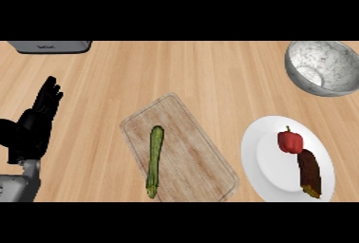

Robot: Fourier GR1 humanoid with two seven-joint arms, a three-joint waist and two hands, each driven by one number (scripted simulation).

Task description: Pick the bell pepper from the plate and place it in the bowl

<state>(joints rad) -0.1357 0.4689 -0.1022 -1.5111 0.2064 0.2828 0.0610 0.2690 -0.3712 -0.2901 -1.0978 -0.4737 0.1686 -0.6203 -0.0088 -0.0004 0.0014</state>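
The bell pepper (289, 141) sits red and upright-looking on the upper middle of the white plate (262, 159). Its thin stem points to 12 o'clock, and its long axis runs 12 to 6. There is bare plate at its 9 o'clock and a narrower strip at its 3 o'clock.

A dark, long vegetable (309, 173) touches the pepper at its 5 o'clock. It lies roughly 12 to 6 down toward the plate's lower rim. The plate's right rim is close to the view's right edge, and its lower rim reaches the bottom of the scene.

The metal bowl (329, 61) stands at 1 o'clock from the pepper, well apart and cut by the right edge. Only bare wooden counter (210, 71) lies between plate and bowl.

At the plate's 9 o'clock, just beside it, a cutting board (191, 142) lies with its long axis 11 to 5. It carries a green zucchini (154, 159) stretched 12 to 6 along its left half.

Farther toward 9 o'clock, at the view's left edge, the left hand (33, 126) rests with its fingers straight and together, pointing to 12, touching nothing. A grey appliance (51, 46) shows at 11 o'clock, cut by the top. The right hand does not show.
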